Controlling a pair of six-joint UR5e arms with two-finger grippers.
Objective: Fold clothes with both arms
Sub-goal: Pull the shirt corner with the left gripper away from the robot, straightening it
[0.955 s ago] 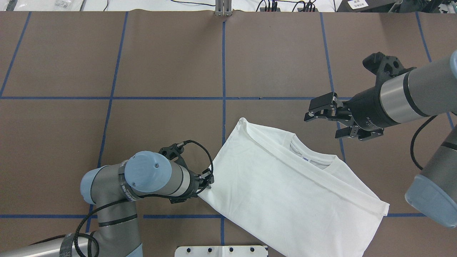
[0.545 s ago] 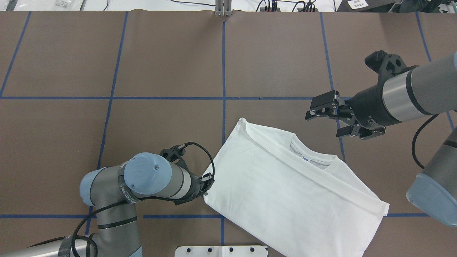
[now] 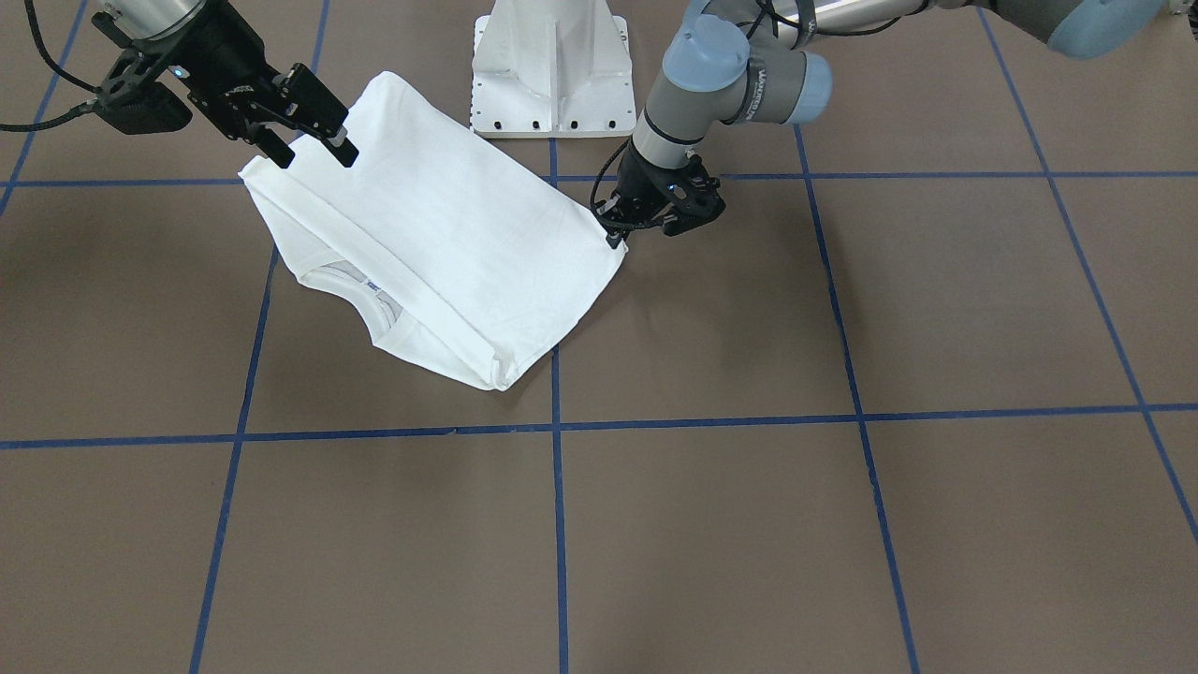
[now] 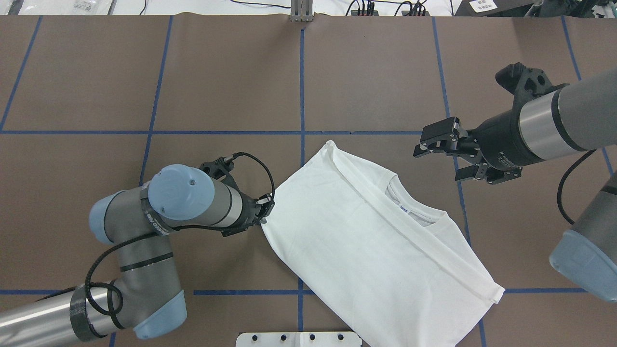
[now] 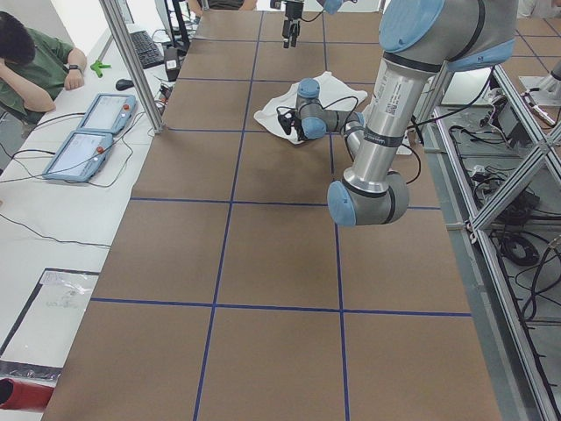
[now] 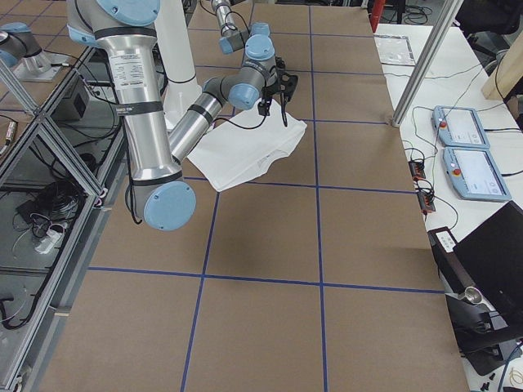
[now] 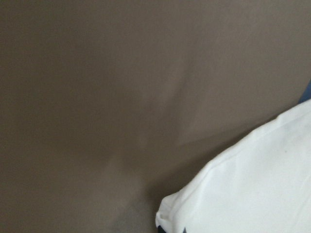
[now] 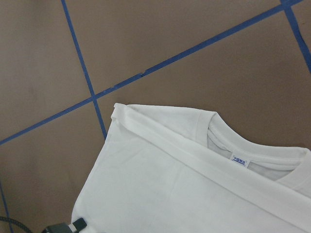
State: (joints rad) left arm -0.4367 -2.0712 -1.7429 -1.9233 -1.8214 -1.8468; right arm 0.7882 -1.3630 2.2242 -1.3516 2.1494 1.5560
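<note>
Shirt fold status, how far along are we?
Done: the shirt lies as a tidy rectangle, no sleeve sticking out, collar showing. In hand: the left gripper pinches one corner; the right gripper hangs open beyond the collar, holding nothing. Left: probably the crosswise folds, since the rectangle looks full length.

A folded white shirt (image 8: 160, 189) lies flat on the brown table (image 8: 204, 92), its neckband and small label (image 8: 240, 159) upward, blue tape lines (image 8: 194, 48) crossing beyond, the left gripper (image 8: 72, 226) at one corner.
</note>
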